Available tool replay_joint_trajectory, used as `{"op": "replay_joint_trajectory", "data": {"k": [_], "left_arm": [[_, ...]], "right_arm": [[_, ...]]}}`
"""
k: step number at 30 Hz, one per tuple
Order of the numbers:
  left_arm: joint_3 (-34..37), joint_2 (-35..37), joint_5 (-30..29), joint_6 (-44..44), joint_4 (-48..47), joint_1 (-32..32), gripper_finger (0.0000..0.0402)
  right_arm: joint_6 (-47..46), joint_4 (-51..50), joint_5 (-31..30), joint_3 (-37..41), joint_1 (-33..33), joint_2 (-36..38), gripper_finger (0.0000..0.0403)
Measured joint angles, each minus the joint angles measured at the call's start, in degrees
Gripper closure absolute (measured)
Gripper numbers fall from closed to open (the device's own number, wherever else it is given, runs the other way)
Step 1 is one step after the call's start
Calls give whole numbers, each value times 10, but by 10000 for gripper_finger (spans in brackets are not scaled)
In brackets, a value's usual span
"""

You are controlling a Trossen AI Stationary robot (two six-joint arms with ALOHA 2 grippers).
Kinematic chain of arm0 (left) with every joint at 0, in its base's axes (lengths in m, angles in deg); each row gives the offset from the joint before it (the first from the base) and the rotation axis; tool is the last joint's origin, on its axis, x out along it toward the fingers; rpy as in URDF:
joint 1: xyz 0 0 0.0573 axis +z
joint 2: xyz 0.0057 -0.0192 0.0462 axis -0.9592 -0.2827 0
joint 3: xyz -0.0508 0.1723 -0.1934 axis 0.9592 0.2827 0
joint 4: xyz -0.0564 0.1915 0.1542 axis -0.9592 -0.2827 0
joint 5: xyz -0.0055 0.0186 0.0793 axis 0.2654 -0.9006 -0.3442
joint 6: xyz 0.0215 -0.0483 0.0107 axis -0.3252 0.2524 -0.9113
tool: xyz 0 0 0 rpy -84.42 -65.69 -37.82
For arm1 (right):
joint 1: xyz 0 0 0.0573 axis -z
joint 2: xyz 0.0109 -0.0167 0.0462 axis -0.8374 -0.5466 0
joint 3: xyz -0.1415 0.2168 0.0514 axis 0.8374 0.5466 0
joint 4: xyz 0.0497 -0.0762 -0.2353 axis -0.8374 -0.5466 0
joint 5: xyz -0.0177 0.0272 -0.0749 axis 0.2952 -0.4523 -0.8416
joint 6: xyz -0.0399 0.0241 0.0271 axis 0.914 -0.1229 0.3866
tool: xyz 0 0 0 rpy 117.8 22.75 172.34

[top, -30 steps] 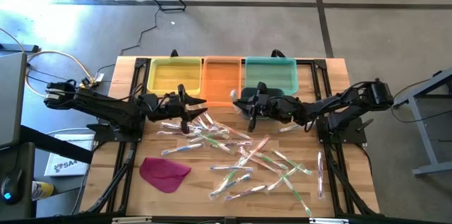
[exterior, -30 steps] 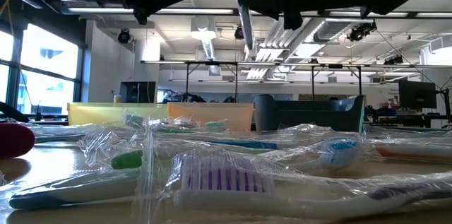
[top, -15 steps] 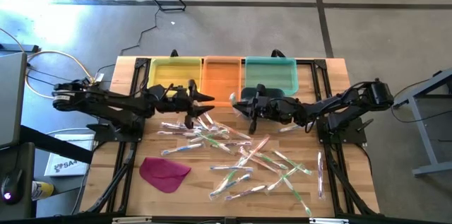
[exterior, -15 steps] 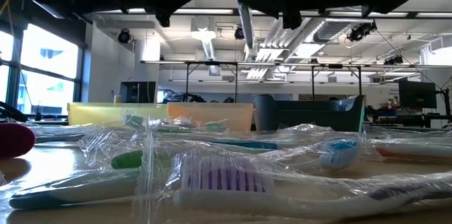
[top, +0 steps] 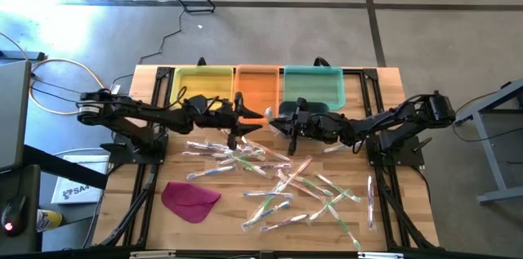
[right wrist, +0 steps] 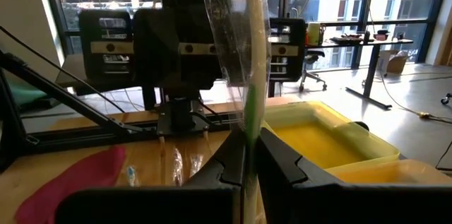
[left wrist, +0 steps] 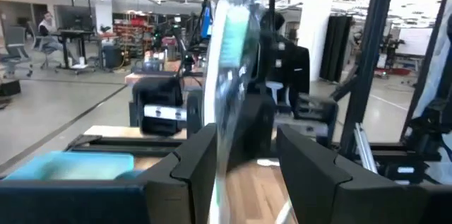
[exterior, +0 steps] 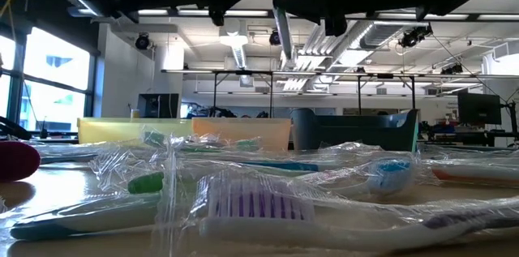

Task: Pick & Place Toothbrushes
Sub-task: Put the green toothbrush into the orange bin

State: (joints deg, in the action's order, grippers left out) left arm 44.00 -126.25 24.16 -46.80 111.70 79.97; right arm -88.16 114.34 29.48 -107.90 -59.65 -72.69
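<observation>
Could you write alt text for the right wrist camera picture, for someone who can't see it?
The right gripper is shut on a green toothbrush in a clear wrapper, held upright. Behind it is the other dark arm, with a yellow bin and a magenta cloth on the wooden table.

Two dark, jointed arms are showing matte black housings. The left gripper [top: 243,120] and the right gripper [top: 278,122] are wearing blocky black fingers [left wrist: 187,164]; thin cables are trailing behind the left arm.
</observation>
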Motion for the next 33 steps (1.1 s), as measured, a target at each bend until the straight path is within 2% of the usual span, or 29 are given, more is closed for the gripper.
{"op": "replay_joint_trajectory", "data": {"k": [5, 19, 33], "left_arm": [[-35, -21, -2, 0, -45, 0, 257], [-86, -68, -1, 0, -52, 0, 259], [-90, -75, -4, 4, -56, 0, 360]], "right_arm": [[0, -1, 0, 0, -3, 0, 392], [1, -18, 2, 0, -2, 0, 392], [2, -19, 4, 0, -2, 0, 392]]}}
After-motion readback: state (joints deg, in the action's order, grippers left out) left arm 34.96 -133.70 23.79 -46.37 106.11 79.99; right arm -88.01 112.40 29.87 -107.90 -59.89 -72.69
